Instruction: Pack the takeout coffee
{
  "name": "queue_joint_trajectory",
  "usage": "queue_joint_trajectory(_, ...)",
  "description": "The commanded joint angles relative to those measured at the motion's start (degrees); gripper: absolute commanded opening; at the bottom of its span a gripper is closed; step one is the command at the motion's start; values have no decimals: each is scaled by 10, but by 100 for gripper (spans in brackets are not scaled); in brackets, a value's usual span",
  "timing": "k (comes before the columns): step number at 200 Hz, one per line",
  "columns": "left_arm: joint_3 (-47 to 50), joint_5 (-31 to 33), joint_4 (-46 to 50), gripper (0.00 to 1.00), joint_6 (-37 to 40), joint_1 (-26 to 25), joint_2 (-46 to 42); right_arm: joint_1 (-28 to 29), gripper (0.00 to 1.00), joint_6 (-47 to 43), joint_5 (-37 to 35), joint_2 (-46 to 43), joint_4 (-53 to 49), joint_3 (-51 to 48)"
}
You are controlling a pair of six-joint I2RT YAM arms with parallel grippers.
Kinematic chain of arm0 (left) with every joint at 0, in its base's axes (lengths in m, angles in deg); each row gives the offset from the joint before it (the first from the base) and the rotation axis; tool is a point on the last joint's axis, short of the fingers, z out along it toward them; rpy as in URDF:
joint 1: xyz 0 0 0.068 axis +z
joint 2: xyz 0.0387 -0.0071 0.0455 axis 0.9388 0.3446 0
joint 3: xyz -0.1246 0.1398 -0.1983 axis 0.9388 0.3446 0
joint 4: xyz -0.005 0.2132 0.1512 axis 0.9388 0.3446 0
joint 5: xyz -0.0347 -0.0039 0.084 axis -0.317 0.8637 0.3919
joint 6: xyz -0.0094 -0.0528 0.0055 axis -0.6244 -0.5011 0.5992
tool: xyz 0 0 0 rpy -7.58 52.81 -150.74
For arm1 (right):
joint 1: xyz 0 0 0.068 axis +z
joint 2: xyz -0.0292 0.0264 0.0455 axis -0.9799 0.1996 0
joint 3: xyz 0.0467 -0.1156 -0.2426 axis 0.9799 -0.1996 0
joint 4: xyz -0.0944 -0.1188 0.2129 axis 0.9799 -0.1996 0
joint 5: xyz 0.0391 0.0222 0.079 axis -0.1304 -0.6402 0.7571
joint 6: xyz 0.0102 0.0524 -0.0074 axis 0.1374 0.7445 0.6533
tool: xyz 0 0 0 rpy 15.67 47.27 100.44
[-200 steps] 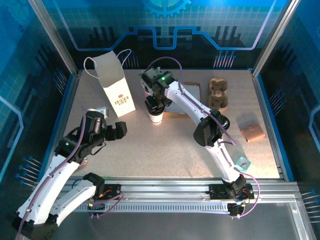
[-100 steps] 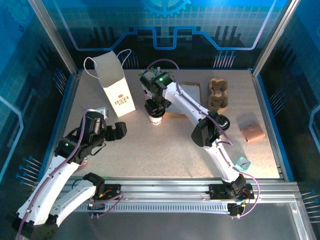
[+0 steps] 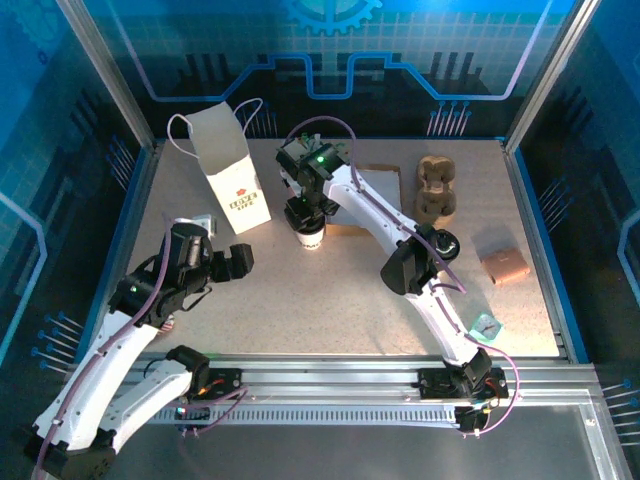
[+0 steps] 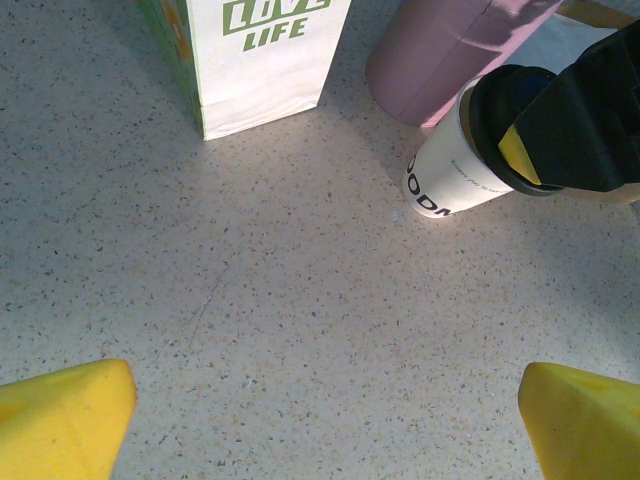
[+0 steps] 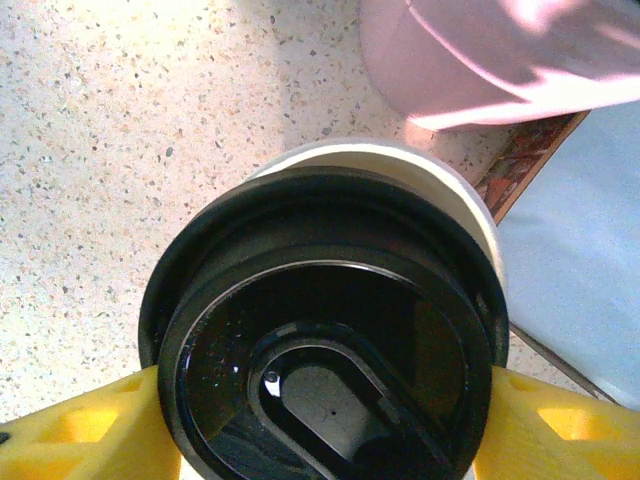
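Observation:
The takeout coffee is a white paper cup (image 3: pixel 311 237) (image 4: pixel 455 172) with a black round lid (image 5: pixel 320 330) held over its rim, not yet seated. It is on the table just right of the white "LOVE LIFE" paper bag (image 3: pixel 230 172) (image 4: pixel 262 55). My right gripper (image 3: pixel 304 208) (image 5: pixel 325 435) comes down over the cup from above. Its yellow fingers (image 5: pixel 85 430) press against both sides of the lid. Whether the cup's base touches the table I cannot tell. My left gripper (image 3: pixel 238 261) (image 4: pixel 325 430) hovers open over bare table to the cup's front left, nothing between its fingers.
A pink cup (image 4: pixel 450 45) (image 5: pixel 480 50) stands right behind the coffee cup. A brown moulded carrier (image 3: pixel 436 187) sits at the back right, a brown block (image 3: pixel 503 263) at the right, a small teal item (image 3: pixel 487 325) near the right arm's base. A flat sheet (image 5: pixel 580 260) lies beside the cup.
My right gripper has shifted slightly toward the front. The left arm has not moved.

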State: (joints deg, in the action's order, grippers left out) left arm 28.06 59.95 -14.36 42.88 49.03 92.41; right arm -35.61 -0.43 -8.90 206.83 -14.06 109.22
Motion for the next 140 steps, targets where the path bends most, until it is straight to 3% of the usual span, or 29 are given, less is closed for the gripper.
queue_joint_trajectory(1,7,-12,-5,99,15,5,-7,-4,67,-8,1,26,-26,26)
queue_joint_trajectory(140,8,-12,-6,99,15,7,-5,0,67,-20,-39,16,-32,47)
